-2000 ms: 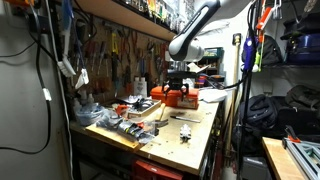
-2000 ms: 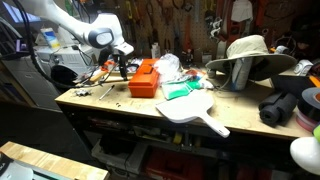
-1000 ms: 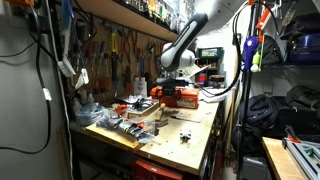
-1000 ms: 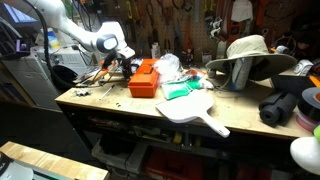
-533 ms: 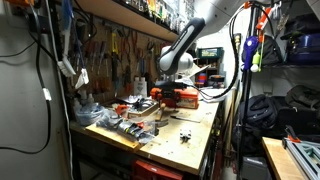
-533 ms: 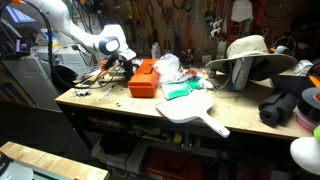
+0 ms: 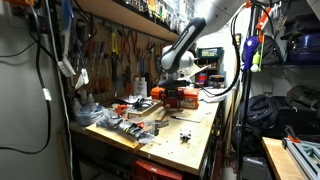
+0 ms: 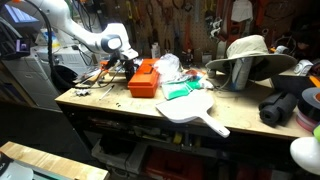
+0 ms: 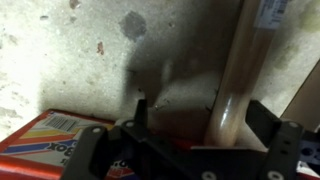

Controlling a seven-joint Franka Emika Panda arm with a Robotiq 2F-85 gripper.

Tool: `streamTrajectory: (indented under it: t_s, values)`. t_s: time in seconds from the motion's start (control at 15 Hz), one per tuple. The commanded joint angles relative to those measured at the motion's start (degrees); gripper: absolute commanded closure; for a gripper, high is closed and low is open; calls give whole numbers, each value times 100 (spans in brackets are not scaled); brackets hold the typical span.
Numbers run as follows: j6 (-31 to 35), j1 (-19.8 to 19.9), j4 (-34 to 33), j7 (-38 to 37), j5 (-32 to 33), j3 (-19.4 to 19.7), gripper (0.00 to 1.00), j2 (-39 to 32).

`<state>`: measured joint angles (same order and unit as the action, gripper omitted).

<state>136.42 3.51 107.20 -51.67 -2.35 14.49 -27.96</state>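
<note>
The orange box (image 8: 143, 78) lies on the workbench (image 8: 105, 101), toward the back, next to a tangle of cables and small tools. The gripper (image 8: 127, 66) hangs low just beside the box's long side, with the arm bent down over it from behind.

In the wrist view the gripper (image 9: 200, 113) is spread wide and clamps nothing. Its fingers (image 9: 140, 112) stand well apart over the grey, stained bench top. The printed corner of the orange box (image 9: 60, 135) shows at the lower left, under the left finger. A wooden handle (image 9: 245, 60) rises between the fingers, closer to the right one. The picture is soft there, so it may or may not be touching that finger.

Neither exterior view shows the gap between the fingers. In them the gripper (image 7: 171, 86) is only a dark block at the long side of the orange box (image 7: 181, 98). An exterior view shows a white paddle-shaped board (image 8: 195, 112) overhanging the front edge, something green (image 8: 182, 90) beside the box, and a brimmed hat (image 8: 245, 52) well apart down the bench. The tool wall (image 7: 115, 55) behind the workbench (image 7: 192, 135) shows in another exterior view.
</note>
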Motion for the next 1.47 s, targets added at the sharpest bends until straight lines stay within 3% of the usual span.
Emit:
streamTrajectory:
  t_s: [0.0, 1.13, 1.2, 1.4]
  values:
    - [-141, 59, -107, -76, -4, 14, 0, 2]
    - [-45, 94, -514, -1006, 26, 69, 0, -440]
    - [-38, 91, -515, -991, 31, 65, 18, -445]
    - [-38, 79, -523, -957, 50, 65, 42, -413]
